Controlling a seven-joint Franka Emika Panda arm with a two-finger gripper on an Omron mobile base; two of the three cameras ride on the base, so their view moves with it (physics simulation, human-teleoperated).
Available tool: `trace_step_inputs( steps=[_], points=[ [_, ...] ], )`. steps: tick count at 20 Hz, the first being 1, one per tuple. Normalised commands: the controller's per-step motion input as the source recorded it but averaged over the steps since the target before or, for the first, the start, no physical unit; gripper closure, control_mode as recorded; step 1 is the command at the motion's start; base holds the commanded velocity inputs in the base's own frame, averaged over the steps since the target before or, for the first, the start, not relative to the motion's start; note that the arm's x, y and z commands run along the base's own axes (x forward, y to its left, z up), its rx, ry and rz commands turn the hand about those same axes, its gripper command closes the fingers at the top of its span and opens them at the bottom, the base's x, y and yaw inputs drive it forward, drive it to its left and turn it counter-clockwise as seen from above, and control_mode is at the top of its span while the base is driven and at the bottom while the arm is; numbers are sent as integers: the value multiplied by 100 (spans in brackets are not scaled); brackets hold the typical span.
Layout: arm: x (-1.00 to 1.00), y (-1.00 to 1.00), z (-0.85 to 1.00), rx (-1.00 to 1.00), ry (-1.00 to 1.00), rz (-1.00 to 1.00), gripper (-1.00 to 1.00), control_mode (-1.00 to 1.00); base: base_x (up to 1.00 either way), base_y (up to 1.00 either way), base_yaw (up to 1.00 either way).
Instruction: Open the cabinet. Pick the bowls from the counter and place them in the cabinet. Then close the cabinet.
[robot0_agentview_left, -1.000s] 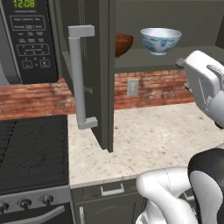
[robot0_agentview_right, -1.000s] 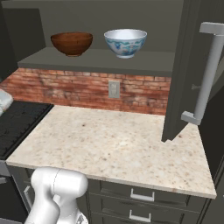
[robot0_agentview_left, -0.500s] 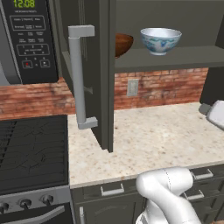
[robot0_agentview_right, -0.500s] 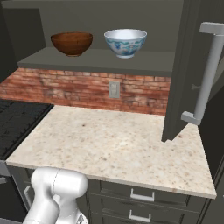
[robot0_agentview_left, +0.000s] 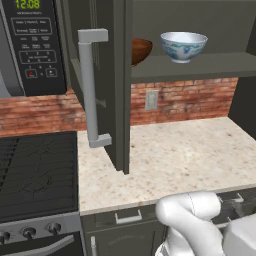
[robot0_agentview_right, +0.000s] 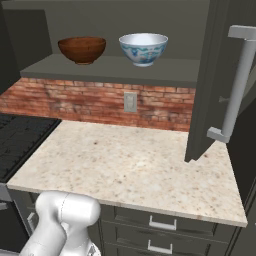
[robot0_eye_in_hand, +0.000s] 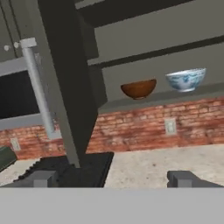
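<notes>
Pincer (robot0_eye_in_hand: 112, 179) wide apart, empty

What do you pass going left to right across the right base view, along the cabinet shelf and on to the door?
Wide glossy brown wooden bowl → white bowl with pale blue pattern → open dark grey-green cabinet door → its long vertical grey bar handle.

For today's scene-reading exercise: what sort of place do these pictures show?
Most likely a home kitchen, rendered: a black microwave above a stovetop, a speckled counter with brick backsplash, and bowls in an open cabinet.
</notes>
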Motion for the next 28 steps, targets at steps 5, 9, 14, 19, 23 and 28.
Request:
trace_step_inputs(
  steps=[5,9,14,19,23,28],
  points=[
    [21,100,-23,-49,-2,-5,-100,-100,0,0,0],
    [57,86,-16,-34,-7,-12,-100,-100,0,0,0],
    [75,44,-12,-14,-1,-17,-100,-100,0,0,0],
    [84,17,-22,-9,0,-14,-100,-100,0,0,0],
    [69,0,-51,-13,-13,-3,-100,-100,0,0,0],
    [22,5,-72,-8,-39,18,-100,-100,0,0,0]
  ],
)
